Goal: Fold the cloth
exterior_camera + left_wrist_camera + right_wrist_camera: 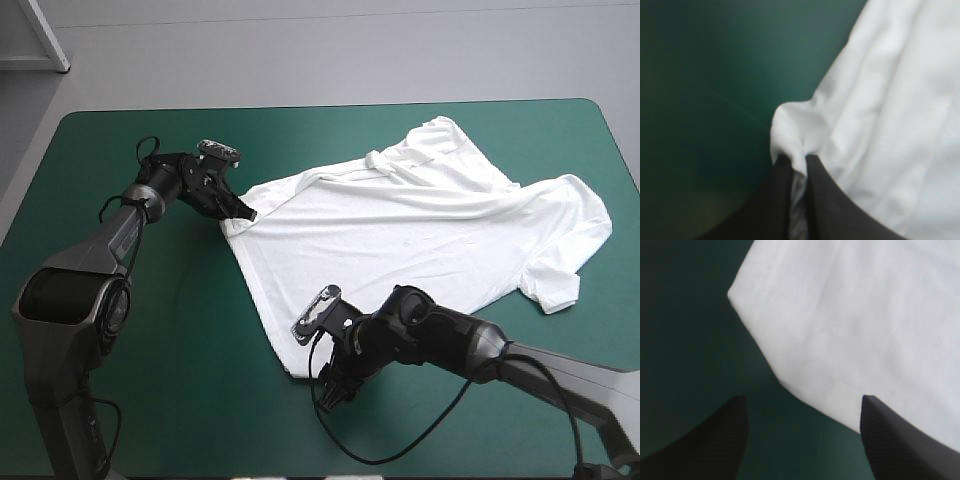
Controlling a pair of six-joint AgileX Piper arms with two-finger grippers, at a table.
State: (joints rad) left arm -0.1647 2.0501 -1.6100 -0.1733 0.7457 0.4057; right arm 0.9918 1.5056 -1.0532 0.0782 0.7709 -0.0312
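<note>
The white short-sleeved T-shirt (420, 225) is pinched at its far-left hem corner by the black-fingered left gripper (799, 161); the near corner should next be seized by the wide-open right gripper (803, 400).

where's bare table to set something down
Free: teal-green cover along the far edge left of the T-shirt, and the near-left stretch between the arms. Crowded: middle and right under the T-shirt, and its hem corners at the left gripper and right gripper.

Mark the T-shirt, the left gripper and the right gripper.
T-shirt (420, 230): high view, middle of its spread body.
left gripper (799, 160): left wrist view, between its jaws, shut on a pinched T-shirt edge.
right gripper (804, 399): right wrist view, midway between its open jaws.
</note>
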